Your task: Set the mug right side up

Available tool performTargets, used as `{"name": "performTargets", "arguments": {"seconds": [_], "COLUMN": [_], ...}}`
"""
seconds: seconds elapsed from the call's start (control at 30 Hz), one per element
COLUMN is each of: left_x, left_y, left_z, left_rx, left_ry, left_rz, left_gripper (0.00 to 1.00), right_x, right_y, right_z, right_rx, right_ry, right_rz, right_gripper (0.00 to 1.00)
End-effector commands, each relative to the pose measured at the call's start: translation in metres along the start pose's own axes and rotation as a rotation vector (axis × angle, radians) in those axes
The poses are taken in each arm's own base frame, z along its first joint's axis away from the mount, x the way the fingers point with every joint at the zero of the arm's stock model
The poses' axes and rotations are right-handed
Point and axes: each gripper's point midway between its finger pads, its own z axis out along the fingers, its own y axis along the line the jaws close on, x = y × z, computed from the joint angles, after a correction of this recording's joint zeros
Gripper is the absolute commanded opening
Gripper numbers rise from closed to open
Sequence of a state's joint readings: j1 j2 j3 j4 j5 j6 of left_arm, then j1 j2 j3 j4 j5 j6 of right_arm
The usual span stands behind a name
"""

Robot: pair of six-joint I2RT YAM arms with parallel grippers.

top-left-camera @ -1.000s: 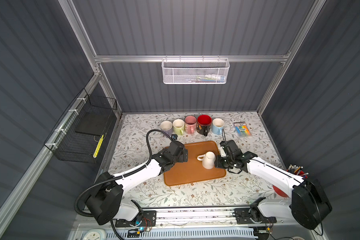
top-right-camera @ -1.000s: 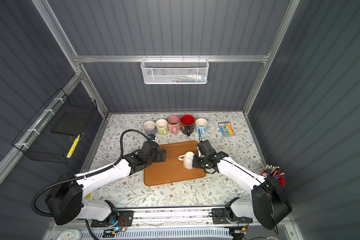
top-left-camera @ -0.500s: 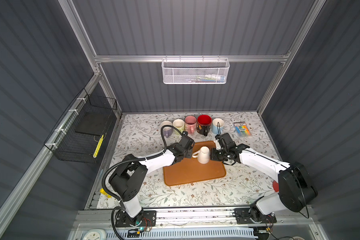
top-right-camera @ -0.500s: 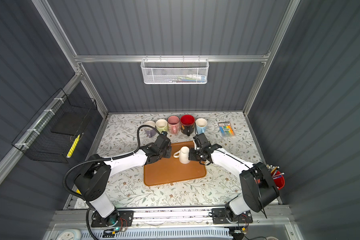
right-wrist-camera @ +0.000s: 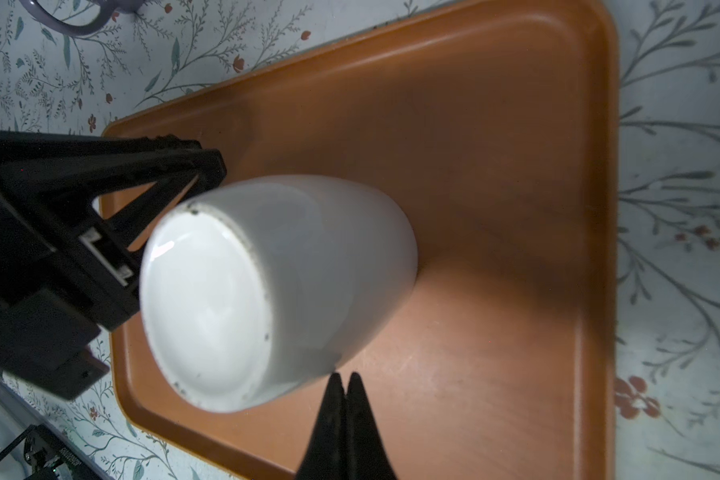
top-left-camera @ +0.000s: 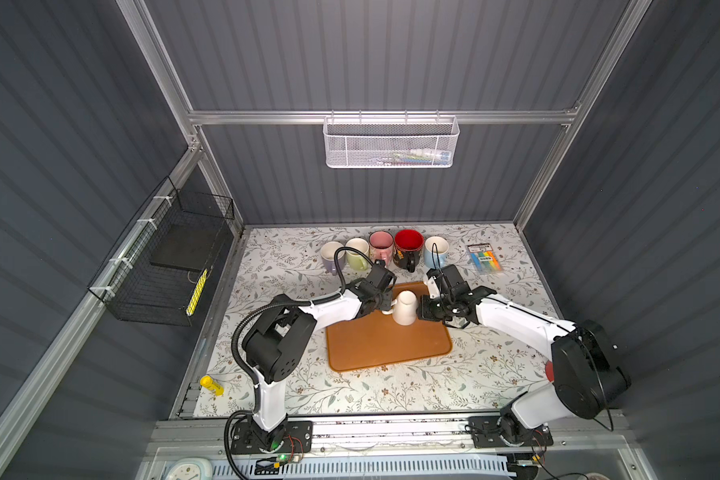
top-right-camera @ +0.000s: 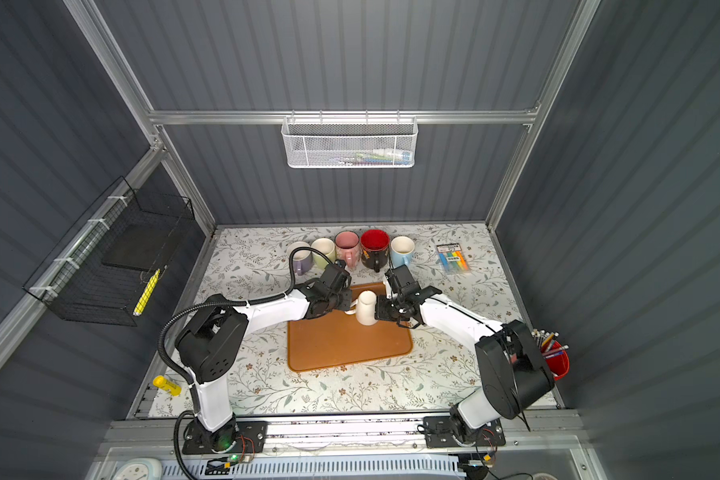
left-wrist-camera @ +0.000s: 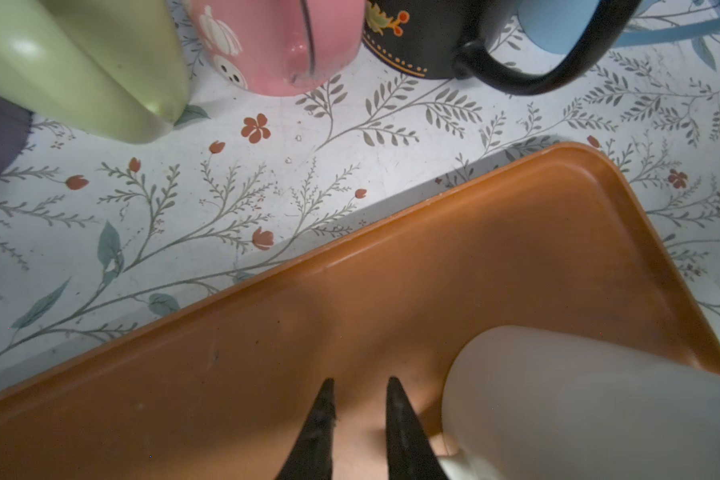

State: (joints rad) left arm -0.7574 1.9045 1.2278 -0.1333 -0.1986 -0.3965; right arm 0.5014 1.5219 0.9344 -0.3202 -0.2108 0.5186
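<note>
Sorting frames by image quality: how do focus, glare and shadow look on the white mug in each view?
Right wrist view: mug sharp, glare on its upturned base, shadow darkening the tray. Left wrist view: mug blurred. Both top views: mug small, evenly lit.

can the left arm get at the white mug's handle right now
Probably yes: the left pincer sits right beside the white mug with nothing between. The handle lies just outside its narrowly parted fingers, though, so a small sideways shift looks needed.

Counter [top-left-camera: 275,266], floral. At 12 o'clock: lilac mug [top-left-camera: 328,259], green mug [top-left-camera: 356,255], pink mug [top-left-camera: 381,242], black mug [top-left-camera: 408,242], blue mug [top-left-camera: 435,250], all upright. At 2 o'clock: highlighter pack [top-left-camera: 485,258]. At 8 o'clock: yellow tube [top-left-camera: 211,385].
</note>
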Motion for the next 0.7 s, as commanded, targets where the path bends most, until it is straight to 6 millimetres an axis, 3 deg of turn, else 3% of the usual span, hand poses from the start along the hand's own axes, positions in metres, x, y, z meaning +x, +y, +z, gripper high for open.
{"name": "performTargets", "arguments": {"seconds": [0.0,0.4,0.67], "left_x": [0.005,0.040,0.036], "left_y": [-0.001,-0.010,-0.005], "left_z": [-0.001,-0.018,-0.033], "left_rx": [0.027,0.112,0.088], "left_ry": [0.016,0.036,-0.004], "left_rz": [-0.012,-0.111,-0.122], "left_gripper": [0.20,0.16,0.16], "right_x": [-0.011,-0.011,-0.010], "right_y": [0.007,0.012,0.012], "right_z": [0.001,0.009,0.010], "right_rx": [-0.025,-0.052,-0.061], "right_ry": [-0.018,-0.004,0.002], "right_rz": [-0.007,0.014,0.021], "right_gripper": [0.00,0.00,0.01]}}
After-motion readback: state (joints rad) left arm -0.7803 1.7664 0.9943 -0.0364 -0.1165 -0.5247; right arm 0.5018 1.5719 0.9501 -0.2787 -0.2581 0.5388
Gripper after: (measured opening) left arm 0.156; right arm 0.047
